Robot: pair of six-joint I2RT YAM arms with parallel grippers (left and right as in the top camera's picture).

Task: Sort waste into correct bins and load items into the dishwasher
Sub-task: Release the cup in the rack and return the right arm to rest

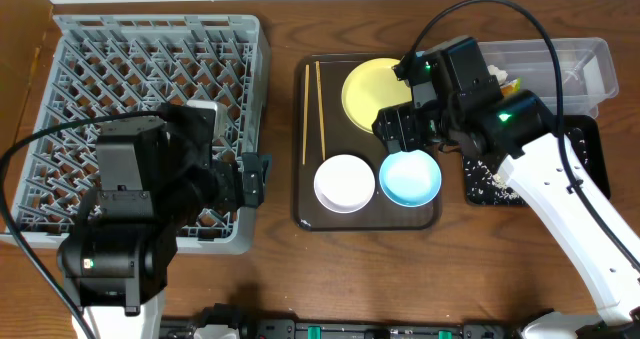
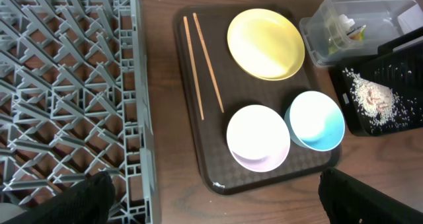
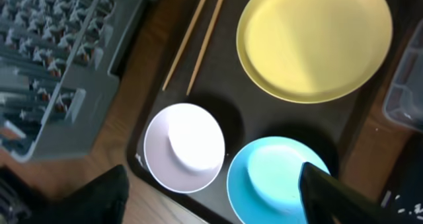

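Pincers gape wide, empty: left pincer [image 1: 255,179] by the grey lattice dish rack [image 1: 150,49], right pincer [image 3: 213,184] by the light blue bowl [image 3: 271,178]. Beyond, on the dark brown serving tray [image 3: 221,65], two thin wooden chopsticks [image 3: 187,39] lie near-to-far, left of the round yellow plate [image 3: 314,39].

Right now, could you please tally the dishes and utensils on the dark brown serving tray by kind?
Round yellow plate: 1
Bowls, one white bowl and one light blue bowl: 2
Thin wooden chopsticks: 2
Total: 5
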